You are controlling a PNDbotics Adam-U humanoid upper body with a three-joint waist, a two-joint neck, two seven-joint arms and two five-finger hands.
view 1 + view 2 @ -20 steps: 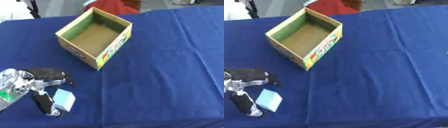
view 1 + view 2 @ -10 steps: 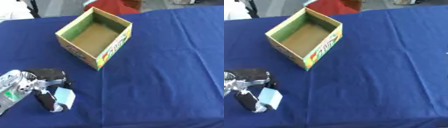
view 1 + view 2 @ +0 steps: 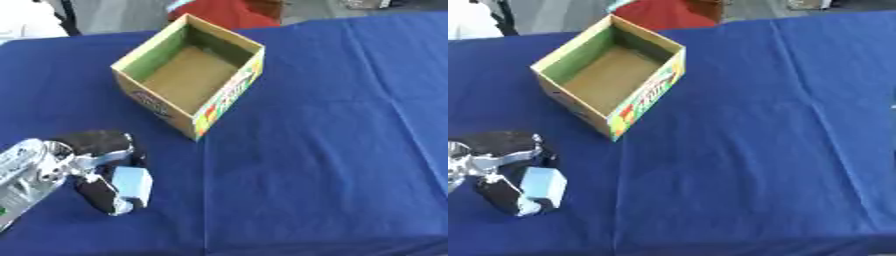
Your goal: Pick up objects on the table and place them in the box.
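So far the left hand [image 3: 96,167] has its fingers curled round a pale blue block [image 3: 132,184]; the cardboard box [image 3: 189,80], up and to the right of it, looks empty, so the carry and drop remain

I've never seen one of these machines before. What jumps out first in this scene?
An open cardboard box sits empty left of centre, toward the far side of a table covered in deep blue cloth, its green and yellow printed side facing the near edge. At the near left, the robot's black and silver left hand curls round a small pale blue block.
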